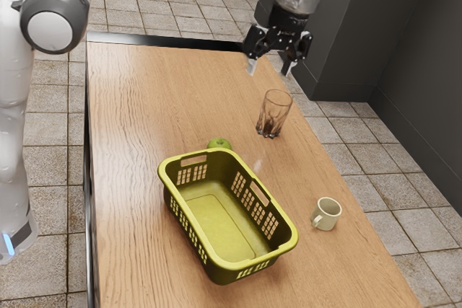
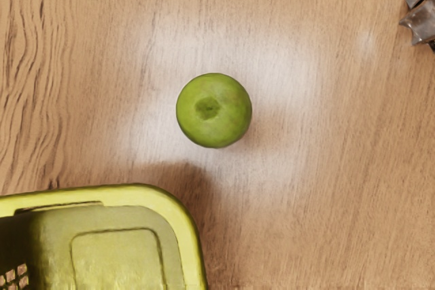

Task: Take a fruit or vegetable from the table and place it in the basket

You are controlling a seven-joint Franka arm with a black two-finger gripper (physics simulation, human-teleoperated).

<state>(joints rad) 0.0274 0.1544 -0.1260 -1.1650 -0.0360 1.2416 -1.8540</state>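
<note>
The basket's (image 2: 186,227) floor is exposed, and the green fruit (image 2: 214,111) is seen on the worktop (image 1: 144,106) just outside one end. A glass (image 1: 273,114) and a mug (image 1: 328,214) are placed nearby; the jaws are held spread above.

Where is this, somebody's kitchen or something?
Hard to say; perhaps a kitchen or workroom, though it is a computer-made scene. The wooden table with a mug and a drinking glass on it, above a tiled floor, suggests that.
</note>
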